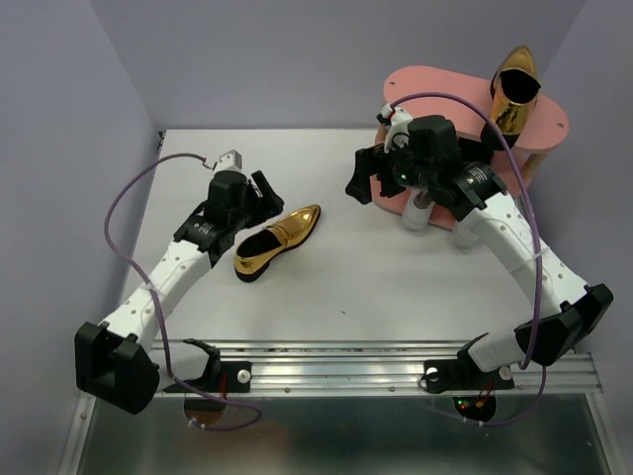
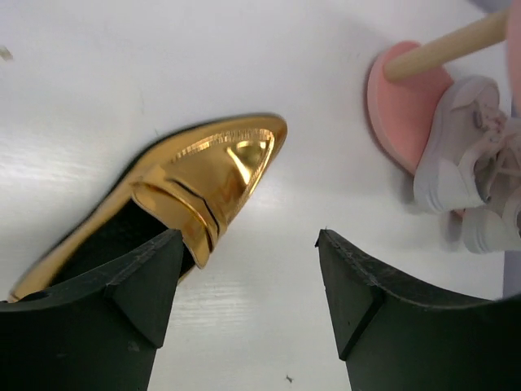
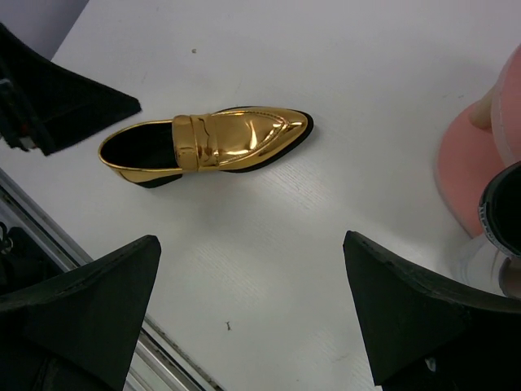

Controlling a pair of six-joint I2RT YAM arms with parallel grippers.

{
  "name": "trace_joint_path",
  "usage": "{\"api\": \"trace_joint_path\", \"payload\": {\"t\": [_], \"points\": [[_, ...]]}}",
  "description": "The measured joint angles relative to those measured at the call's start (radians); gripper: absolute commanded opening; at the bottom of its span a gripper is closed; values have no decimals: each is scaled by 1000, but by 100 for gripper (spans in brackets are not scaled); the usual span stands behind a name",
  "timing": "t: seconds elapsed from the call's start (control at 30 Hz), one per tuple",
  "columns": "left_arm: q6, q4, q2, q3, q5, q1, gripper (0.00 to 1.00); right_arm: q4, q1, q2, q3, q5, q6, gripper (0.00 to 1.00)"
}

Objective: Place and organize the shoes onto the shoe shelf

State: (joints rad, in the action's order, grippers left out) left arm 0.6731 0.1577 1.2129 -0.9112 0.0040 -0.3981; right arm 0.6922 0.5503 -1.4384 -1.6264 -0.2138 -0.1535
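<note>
A shiny gold pointed shoe (image 1: 279, 240) lies on its sole on the white table, toe to the right; it also shows in the left wrist view (image 2: 203, 175) and the right wrist view (image 3: 212, 147). A second gold shoe (image 1: 514, 89) stands on the top board of the pink shoe shelf (image 1: 435, 89). White sneakers (image 2: 468, 155) sit on the shelf's bottom board (image 2: 399, 98). My left gripper (image 1: 267, 193) (image 2: 248, 244) is open, its fingers well above the table. My right gripper (image 1: 363, 180) (image 3: 252, 269) is open and empty, between the shelf and the shoe. A black shoe shows in part on the shelf.
The shelf stands at the table's back right, its pink base (image 3: 464, 171) beside my right gripper. A metal rail (image 1: 376, 366) runs along the near edge. Purple walls close the back and sides.
</note>
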Motion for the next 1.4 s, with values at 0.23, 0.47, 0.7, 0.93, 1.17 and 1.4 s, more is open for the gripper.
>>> {"api": "trace_joint_path", "payload": {"t": [0.23, 0.47, 0.7, 0.93, 1.17, 1.4], "points": [[-180, 219, -71, -200, -218, 1, 83, -1, 0, 4, 1, 17, 0, 100], [-223, 352, 12, -99, -327, 1, 82, -1, 0, 4, 1, 23, -3, 100], [-199, 351, 159, 2, -316, 1, 68, 3, 0, 5, 1, 35, -6, 100], [-166, 323, 137, 41, -217, -2, 65, 12, 0, 5, 1, 49, -8, 100], [-83, 315, 40, 79, -42, -34, 66, 13, 0, 5, 1, 60, -8, 100], [-43, 308, 8, 87, -8, -45, 64, 16, 0, 5, 1, 77, -10, 100]]}}
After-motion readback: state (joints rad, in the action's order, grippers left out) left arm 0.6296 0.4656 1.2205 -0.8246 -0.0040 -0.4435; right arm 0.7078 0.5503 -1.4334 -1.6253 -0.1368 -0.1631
